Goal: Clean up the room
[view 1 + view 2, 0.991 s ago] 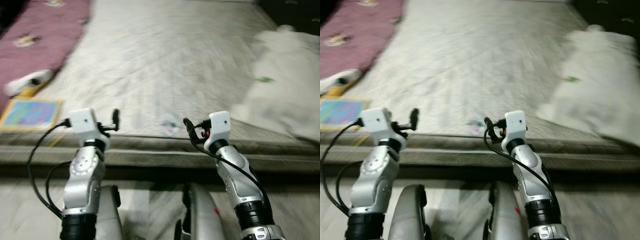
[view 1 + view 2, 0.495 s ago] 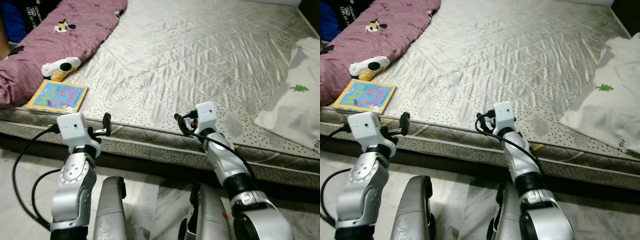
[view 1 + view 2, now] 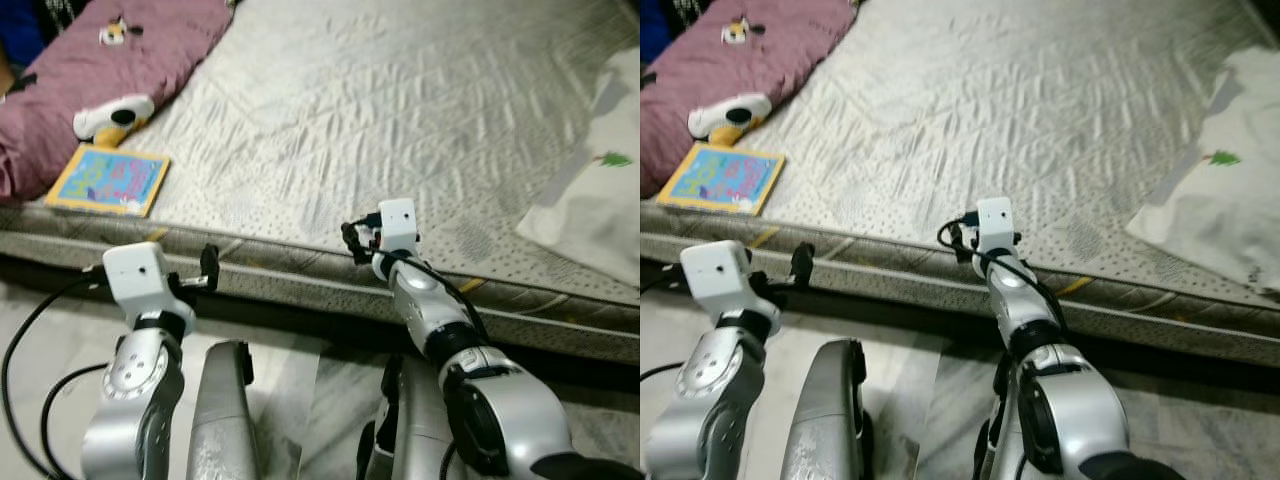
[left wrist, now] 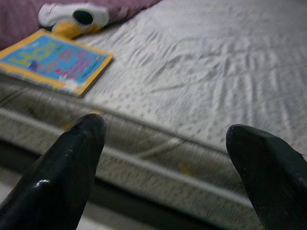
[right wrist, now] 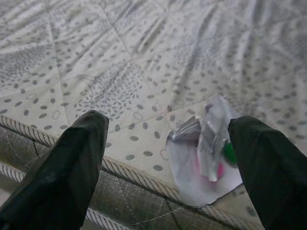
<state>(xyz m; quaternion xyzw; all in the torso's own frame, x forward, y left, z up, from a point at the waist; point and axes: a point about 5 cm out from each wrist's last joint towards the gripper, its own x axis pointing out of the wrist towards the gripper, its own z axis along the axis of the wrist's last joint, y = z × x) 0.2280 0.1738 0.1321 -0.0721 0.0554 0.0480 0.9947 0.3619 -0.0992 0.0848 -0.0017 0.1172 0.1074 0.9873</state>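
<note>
My right gripper (image 5: pixel 168 158) has moved out over the mattress (image 3: pixel 400 90) front edge, fingers wide and empty, the crumpled wrapper (image 5: pixel 206 148) between them, so I can grab it. Left gripper (image 4: pixel 163 158) is wide too, empty.

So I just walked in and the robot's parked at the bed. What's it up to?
It is standing at the edge of the mattress with both arms raised. The right claw is open and lined up on a crumpled wrapper lying near the mattress edge, not yet touching it. The left claw is open too, held in front of the mattress side, holding nothing. Further along on the robot's left, a book lies on the mattress beside a purple blanket.
</note>
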